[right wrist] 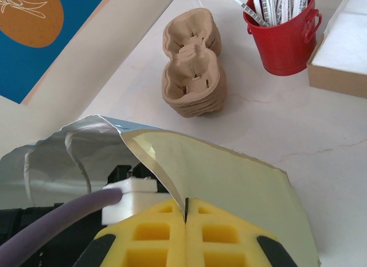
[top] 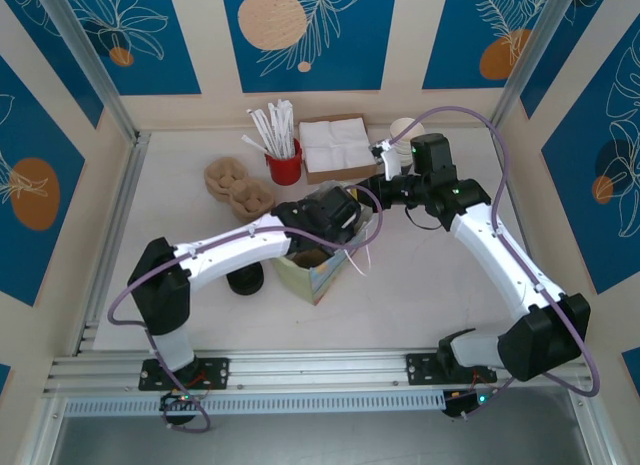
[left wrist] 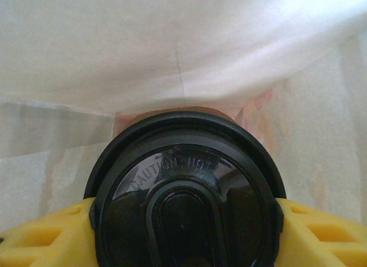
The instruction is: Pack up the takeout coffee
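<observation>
While the takeout coffee (left wrist: 183, 186), a small paper cup with a round black plastic lid, was held down inside the white-lined paper bag (left wrist: 172, 49), the packing step was judged to be lowering. Tool one, the left gripper (left wrist: 183, 235): its yellow foam fingers (left wrist: 46, 238) were set partly apart and clamped on the cup at lower centre of frame. Tool two, the right gripper (right wrist: 186, 218): jaws were pressed together on the bag's rim. Next required: the cup set upright on the bag floor, then released.

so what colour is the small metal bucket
The small bucket is red, clearest in the right wrist view.
</observation>
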